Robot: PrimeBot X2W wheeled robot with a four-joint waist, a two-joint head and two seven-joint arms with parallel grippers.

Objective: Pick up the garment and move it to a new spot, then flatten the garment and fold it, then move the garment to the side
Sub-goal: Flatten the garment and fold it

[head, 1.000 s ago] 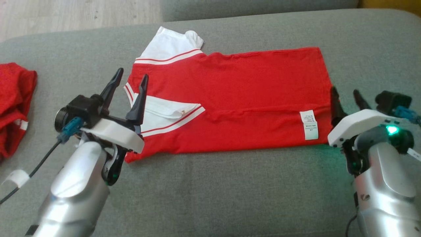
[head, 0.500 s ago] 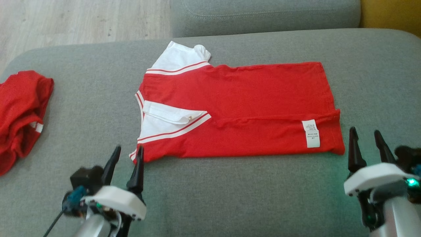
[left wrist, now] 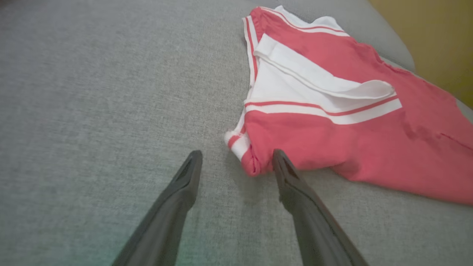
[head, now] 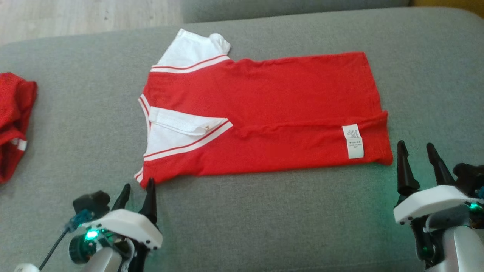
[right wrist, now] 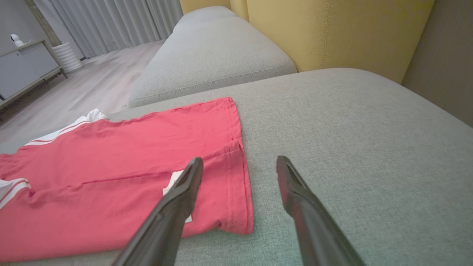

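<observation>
Pulled back since a second ago: left gripper off the collar end, right gripper off the hem, both now low at the near edge. Part of the apparent shift owed to head-camera motion. Jaws of both parted, holding nothing.

Garment, red with white trim, spread on the grey sofa cushion as a long band, near long side turned over onto the body, care label uppermost near the hem end. Near collar-end corner lying between the left fingertips in the left wrist view, contact not resolvable. Near hem corner just beside the right fingertips in the right wrist view. Second red garment heaped well apart at the cushion's left.

Judged step: folding — lengthwise fold in place, further fold not yet made. Calls next, probably, for lowering and closing each jaw pair on its near corner, then carrying the cloth over with edges kept matched.
</observation>
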